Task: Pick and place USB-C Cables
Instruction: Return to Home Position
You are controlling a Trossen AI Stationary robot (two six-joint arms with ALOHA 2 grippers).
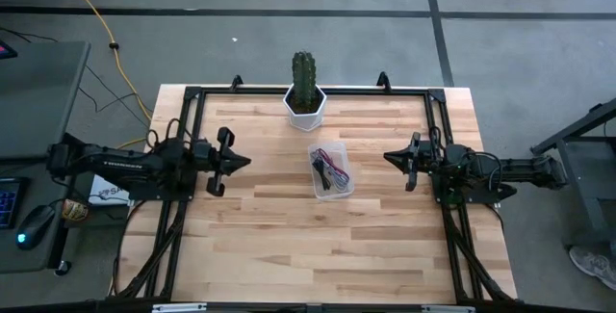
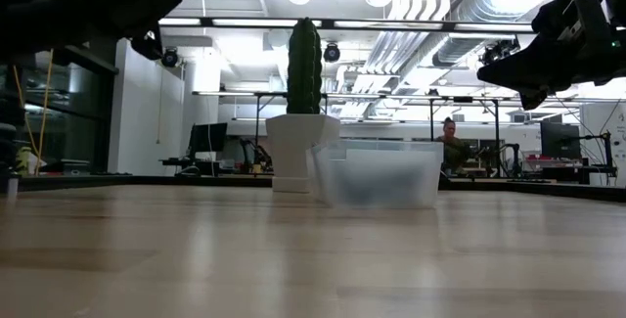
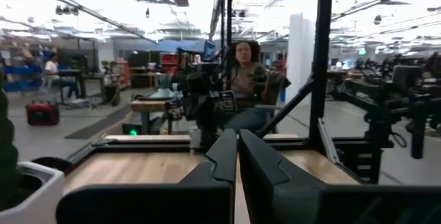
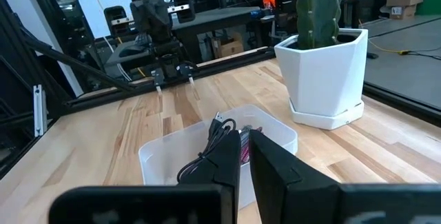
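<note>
The USB-C cables (image 1: 328, 170) lie in a loose tangle inside a clear plastic container (image 1: 339, 147) at the middle of the table. Black, pink and white strands show among them. In the right wrist view a black cable (image 4: 211, 140) and a pink one (image 4: 244, 147) show in the container (image 4: 165, 156). My left gripper (image 1: 243, 162) is shut and empty, raised above the table to the container's left. My right gripper (image 1: 388, 157) is shut and empty, raised to the container's right and pointing at it. The wrist views show each pair of fingers closed: left (image 3: 238, 156), right (image 4: 244, 156).
A cactus in a white pot (image 1: 306, 99) stands just beyond the container, near the table's far edge. A black frame (image 1: 289, 90) runs along the far edge and both sides. A long yellow cord (image 1: 101, 24) lies on the floor at the far left. People sit in the room behind.
</note>
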